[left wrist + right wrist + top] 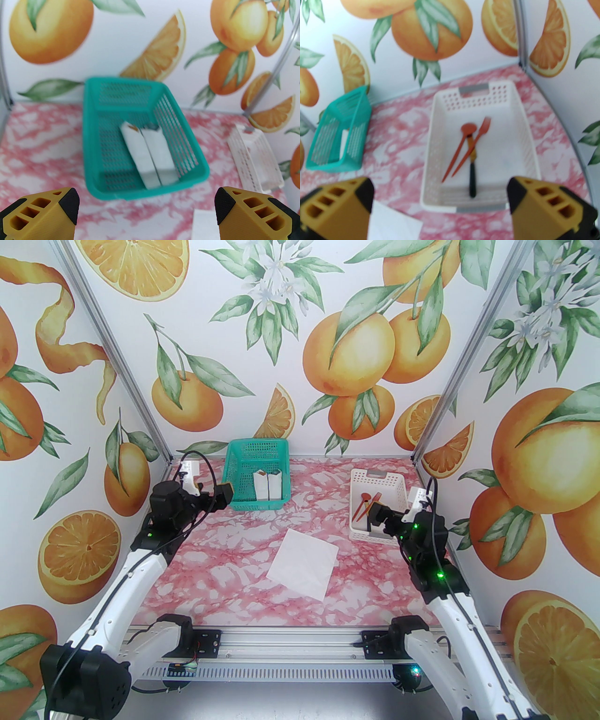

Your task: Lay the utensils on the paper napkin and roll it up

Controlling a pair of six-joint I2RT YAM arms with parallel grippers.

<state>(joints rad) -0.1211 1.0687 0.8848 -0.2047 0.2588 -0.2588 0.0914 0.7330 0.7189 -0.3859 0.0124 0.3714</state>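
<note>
while left gripper and right gripper hang spread, empty, orange spoon, orange fork, dark knife lie overlapped in white basket, two o'clock of the flat paper napkin. likely light, stiff, slick: pinch mid-handle.

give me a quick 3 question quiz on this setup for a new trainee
1. How many white bundles lie in the teal basket?
2. True or false: the left gripper and the right gripper are both shut.
3. The utensils lie: A in the white basket, B on the paper napkin, C on the bare table.
Key: 1 two; 2 false; 3 A.
</note>
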